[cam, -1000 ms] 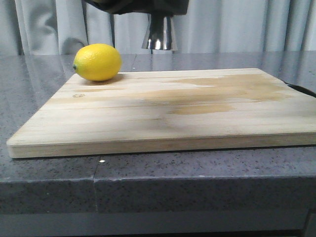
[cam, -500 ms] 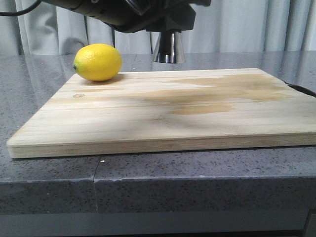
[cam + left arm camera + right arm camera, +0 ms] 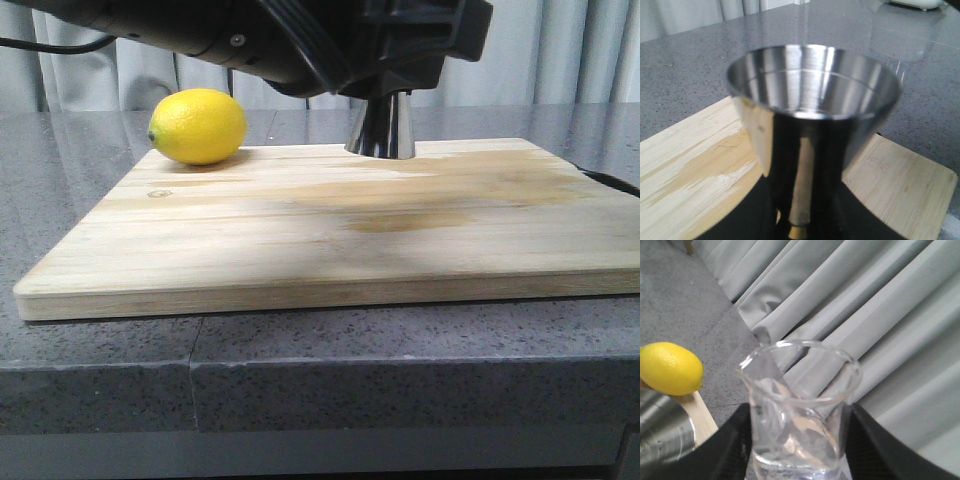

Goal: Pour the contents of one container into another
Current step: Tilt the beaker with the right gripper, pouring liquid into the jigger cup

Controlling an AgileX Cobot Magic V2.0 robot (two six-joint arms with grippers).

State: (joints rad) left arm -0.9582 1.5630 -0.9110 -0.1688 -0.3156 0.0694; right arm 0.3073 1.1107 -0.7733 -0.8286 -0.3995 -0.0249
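**Steel jigger held over the board, glass beaker held up beside it**

From where I stand, a pale wooden cutting board [image 3: 340, 215] lies on the speckled grey stone desk [image 3: 300, 370], with grey curtains [image 3: 560, 50] hanging behind. A yellow lemon [image 3: 197, 125] sits at the far left corner of the board.

The left arm reaches in from the upper left, black and bulky, and its end effector [image 3: 385, 75] grips the tall shiny steel hourglass-shaped jigger [image 3: 381, 127] around the narrow waist. Only the lower cone shows below the black housing in the front view; its base is at the far edge of the board, right of the lemon, but I cannot tell whether it touches the wood. In the left wrist view the jigger [image 3: 812, 115] stands upright with its open upper cup facing the camera, the brass-coloured waist just visible lower down, and the dark fingers pressed against its sides.

The right wrist view shows the small clear glass beaker [image 3: 797, 410] with its flared rim, tilted towards the jigger and pinched between the two dark fingers [image 3: 722, 450] of the right end effector [image 3: 800, 460]. A little clear liquid seems to lie at the bottom. Past it, the lemon [image 3: 670, 367] and a sliver of the jigger's rim [image 3: 662, 432] are visible. The right end effector does not appear in the front view.
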